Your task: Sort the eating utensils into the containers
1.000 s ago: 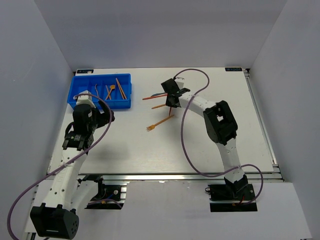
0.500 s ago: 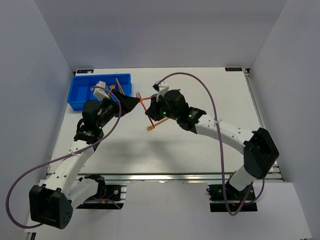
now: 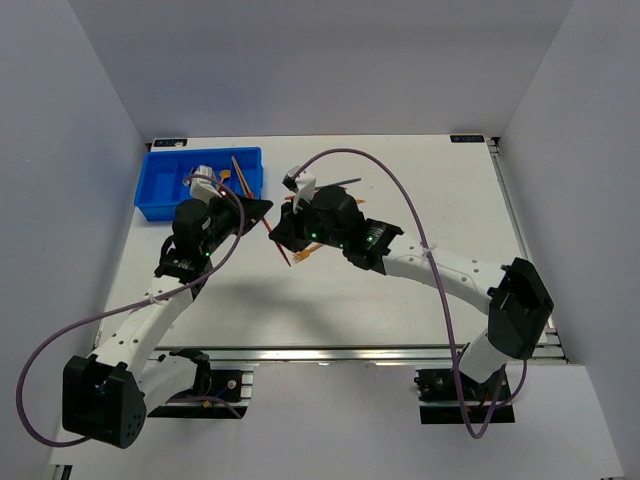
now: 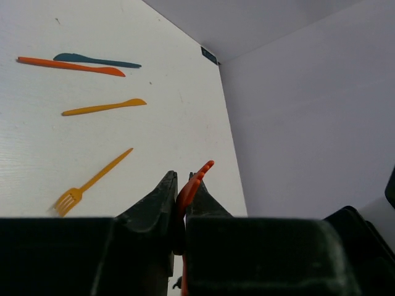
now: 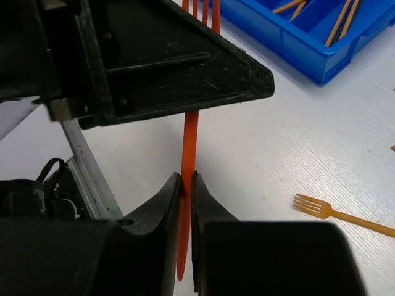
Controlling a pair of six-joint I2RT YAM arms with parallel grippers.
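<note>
A red fork (image 5: pixel 191 142) hangs above the table between both grippers. My right gripper (image 5: pixel 187 177) is shut on its handle, and the handle's end sticks out below the jaws. My left gripper (image 4: pixel 181 176) is shut on the fork's head, with the tines (image 4: pixel 199 177) poking out past the fingertips. From above, the left gripper (image 3: pixel 264 212) and the right gripper (image 3: pixel 277 232) meet just right of the blue tray (image 3: pixel 160 190). Several orange utensils (image 5: pixel 342 18) lie in the tray's compartments.
On the table lie an orange fork (image 4: pixel 92 182), an orange knife (image 4: pixel 105 108), a red knife (image 4: pixel 71 66) and a dark blue knife (image 4: pixel 95 60). The orange fork (image 5: pixel 339 213) lies just right of my right gripper. The tray's wall (image 5: pixel 308 43) is close behind the left gripper.
My left gripper has gone from open to shut on the head of the fork. The right gripper, still holding the handle, has moved a little left towards it.
</note>
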